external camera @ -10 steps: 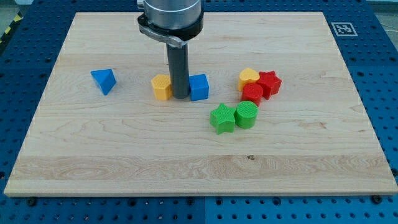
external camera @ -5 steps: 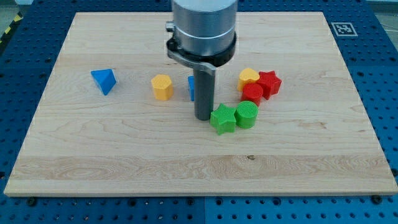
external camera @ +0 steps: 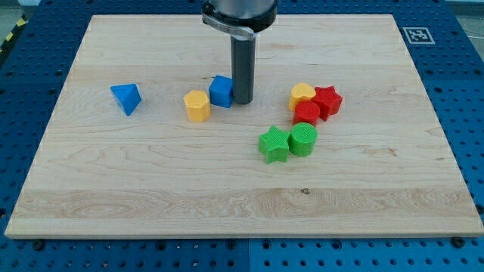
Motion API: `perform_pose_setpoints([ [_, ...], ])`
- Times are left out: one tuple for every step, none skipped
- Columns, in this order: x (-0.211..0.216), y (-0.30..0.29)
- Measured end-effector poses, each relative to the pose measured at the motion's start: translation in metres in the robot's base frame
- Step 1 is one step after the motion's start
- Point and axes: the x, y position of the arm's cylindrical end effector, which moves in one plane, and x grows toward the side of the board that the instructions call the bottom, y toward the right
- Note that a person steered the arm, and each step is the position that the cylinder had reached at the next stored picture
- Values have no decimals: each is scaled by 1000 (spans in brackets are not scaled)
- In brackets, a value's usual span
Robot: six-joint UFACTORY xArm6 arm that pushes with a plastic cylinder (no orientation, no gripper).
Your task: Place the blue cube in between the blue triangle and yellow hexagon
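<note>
The blue cube (external camera: 221, 91) sits near the board's middle, just to the upper right of the yellow hexagon (external camera: 197, 105) and close to it. The blue triangle (external camera: 125, 98) lies apart at the view's left. My tip (external camera: 243, 101) stands right against the blue cube's right side, the rod rising to the view's top.
At the view's right a yellow heart (external camera: 302, 94), a red star (external camera: 327, 100) and a red round block (external camera: 307, 113) are bunched together. Below them a green star (external camera: 273, 144) touches a green cylinder (external camera: 302, 140). The wooden board (external camera: 91, 189) lies on a blue pegboard.
My tip went from between the hexagon and cube, down around the cube, to its right side. The blue cube has moved left and up, toward the yellow hexagon.
</note>
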Motion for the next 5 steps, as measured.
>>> perform_pose_setpoints([
  [-18, 0],
  [-24, -10],
  [-24, -30],
  [-24, -54],
  [-16, -67],
])
